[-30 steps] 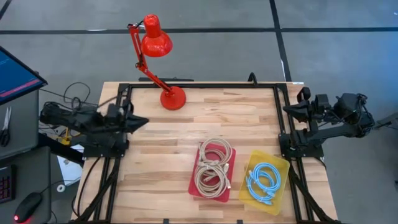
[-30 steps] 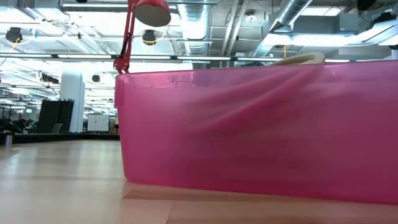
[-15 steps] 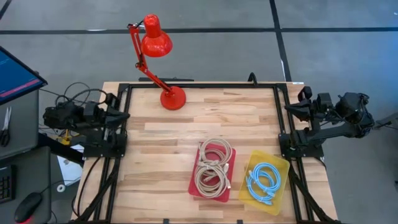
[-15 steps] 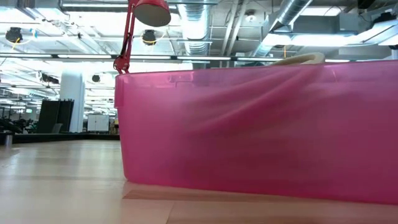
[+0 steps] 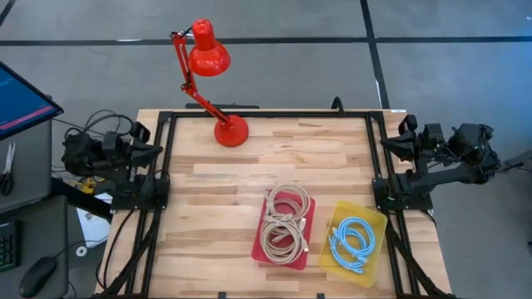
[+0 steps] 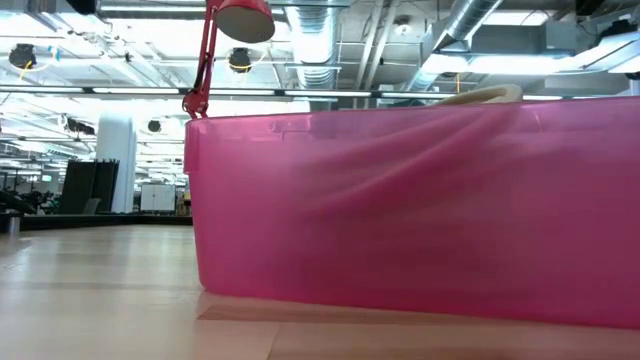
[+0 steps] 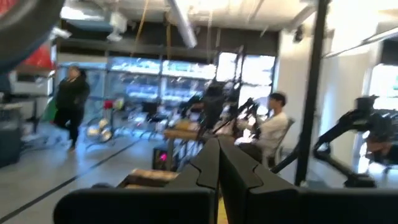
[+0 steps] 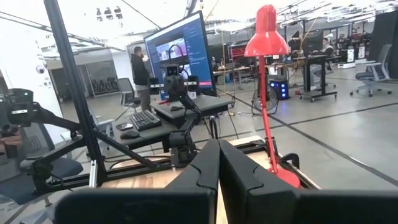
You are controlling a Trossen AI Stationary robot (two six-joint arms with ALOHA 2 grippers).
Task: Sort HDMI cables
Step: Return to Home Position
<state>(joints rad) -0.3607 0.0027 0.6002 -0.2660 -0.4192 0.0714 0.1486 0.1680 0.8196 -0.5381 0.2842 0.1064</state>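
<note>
Several beige HDMI cable coils (image 5: 285, 218) lie piled in a red tray (image 5: 259, 247) on the near middle of the table. The light blue coils (image 5: 352, 242) lie in a yellow tray (image 5: 372, 218) to its right. In the low view the pink tray wall (image 6: 400, 210) fills the middle and right of the picture, with a beige loop (image 6: 482, 94) sticking up over its rim. My left gripper (image 5: 156, 150) is shut, drawn back at the table's left edge (image 7: 217, 149). My right gripper (image 5: 385, 146) is shut, parked at the right edge (image 8: 217, 148). Both are far from the cables.
A red desk lamp (image 5: 218, 83) stands with its base on the far middle of the table, and shows in the right wrist view (image 8: 267, 43). A black frame (image 5: 266, 116) runs round the tabletop. People and desks show in the room beyond.
My left arm has drawn back from over the table's left part toward the left edge and now sits folded there. The right arm, the trays and the cables have kept still.
</note>
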